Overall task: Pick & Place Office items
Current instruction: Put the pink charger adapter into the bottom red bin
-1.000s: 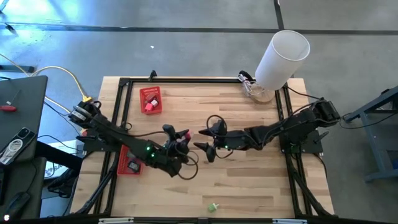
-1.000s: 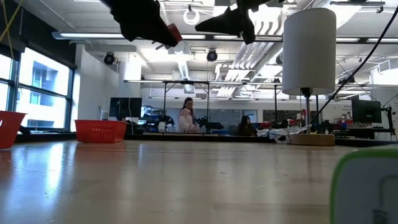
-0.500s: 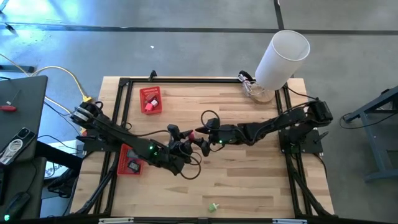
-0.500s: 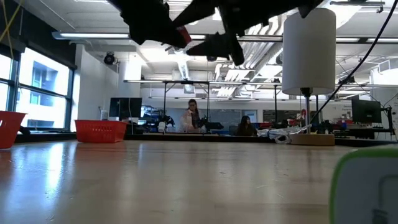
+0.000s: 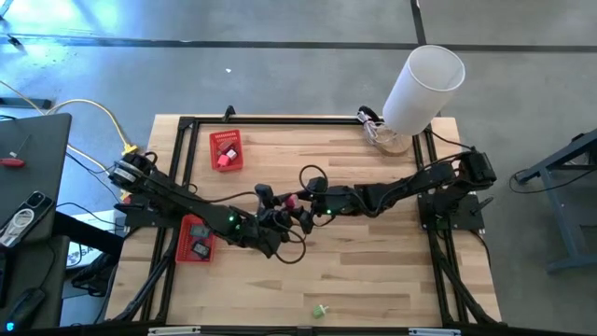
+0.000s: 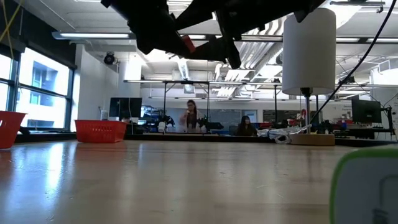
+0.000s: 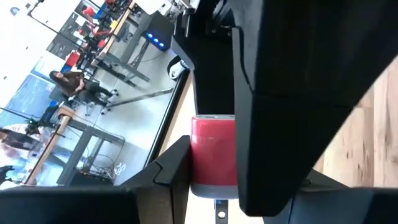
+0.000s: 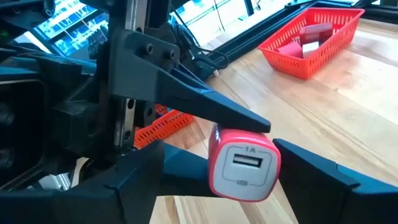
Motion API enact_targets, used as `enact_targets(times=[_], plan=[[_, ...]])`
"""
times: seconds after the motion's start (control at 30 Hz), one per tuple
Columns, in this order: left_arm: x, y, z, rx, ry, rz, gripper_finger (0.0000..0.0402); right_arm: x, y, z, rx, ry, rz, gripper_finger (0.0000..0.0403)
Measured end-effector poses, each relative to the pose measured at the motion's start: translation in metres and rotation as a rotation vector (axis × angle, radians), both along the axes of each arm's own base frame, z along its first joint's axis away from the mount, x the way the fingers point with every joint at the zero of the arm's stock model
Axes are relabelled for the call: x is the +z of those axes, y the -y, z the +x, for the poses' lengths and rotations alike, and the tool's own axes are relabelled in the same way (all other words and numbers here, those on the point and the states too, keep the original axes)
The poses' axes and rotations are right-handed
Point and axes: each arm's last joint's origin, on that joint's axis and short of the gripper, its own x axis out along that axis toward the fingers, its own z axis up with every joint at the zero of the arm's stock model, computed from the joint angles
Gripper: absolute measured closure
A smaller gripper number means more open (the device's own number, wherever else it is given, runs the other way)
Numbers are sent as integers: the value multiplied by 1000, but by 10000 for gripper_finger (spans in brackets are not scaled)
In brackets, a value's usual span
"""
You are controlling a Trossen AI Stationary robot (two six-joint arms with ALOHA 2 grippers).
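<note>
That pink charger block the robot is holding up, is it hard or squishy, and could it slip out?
The pink charger block is probably hard: its rounded corners keep their shape between the left gripper's fingers. Its glossy shell looks smooth, so it might slip if pinched lightly. It seems light, since it hangs above the table held only by its sides, with the open right gripper around it.

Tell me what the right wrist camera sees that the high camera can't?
Only the right wrist view shows the USB slot on the pink charger clamped in the left gripper. Only the high view shows the green piece and the white cylinder. Both show the red basket holding items.
</note>
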Motion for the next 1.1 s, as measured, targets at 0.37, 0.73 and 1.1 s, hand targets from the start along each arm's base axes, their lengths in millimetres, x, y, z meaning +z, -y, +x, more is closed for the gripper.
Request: enact_targets(times=[0.37, 0.73, 1.1], plan=[[1, 0, 0, 1, 7, 2, 274, -1, 0, 0, 4, -8, -20, 217], [1, 1, 0, 2, 14, -5, 256, -1, 0, 0, 19, -20, -50, 282], [1, 9, -2, -19, 49, -58, 238, -2, -2, -1, 45, -36, -80, 282]])
